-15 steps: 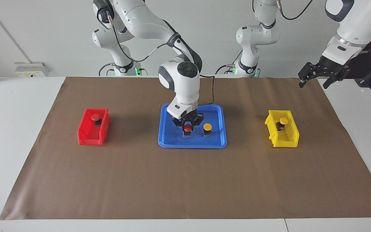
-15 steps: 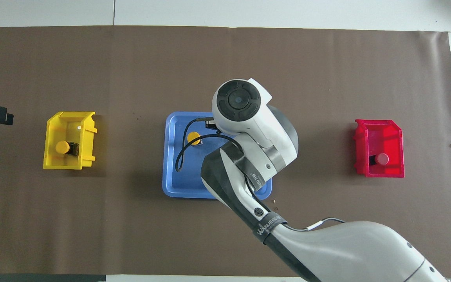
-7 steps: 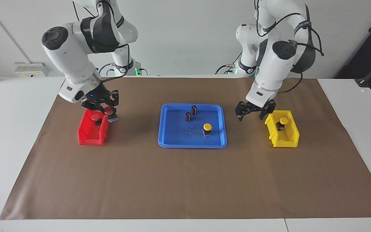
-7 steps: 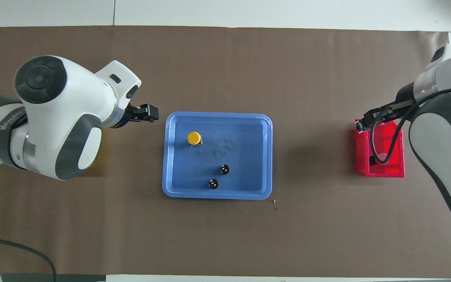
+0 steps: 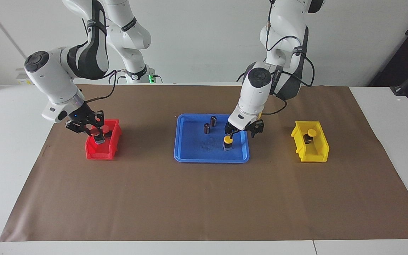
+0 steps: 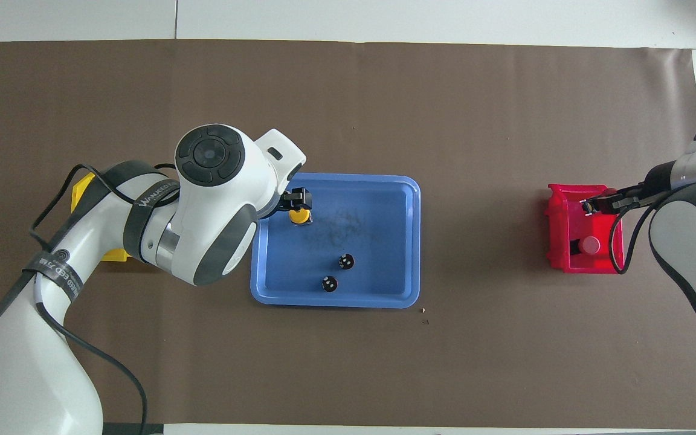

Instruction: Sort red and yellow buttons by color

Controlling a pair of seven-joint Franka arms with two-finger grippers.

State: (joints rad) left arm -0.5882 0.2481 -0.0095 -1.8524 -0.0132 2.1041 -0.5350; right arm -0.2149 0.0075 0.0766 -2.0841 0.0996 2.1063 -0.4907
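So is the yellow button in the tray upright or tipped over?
Upright: the yellow button stands cap up on its dark base in the blue tray.

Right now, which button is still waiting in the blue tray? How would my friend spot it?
Find the blue tray in the middle of the brown mat. The yellow button stands in it, toward the left arm's end, under the open left gripper. Its yellow dome sets it apart from the two dark cylinders, which have no caps.
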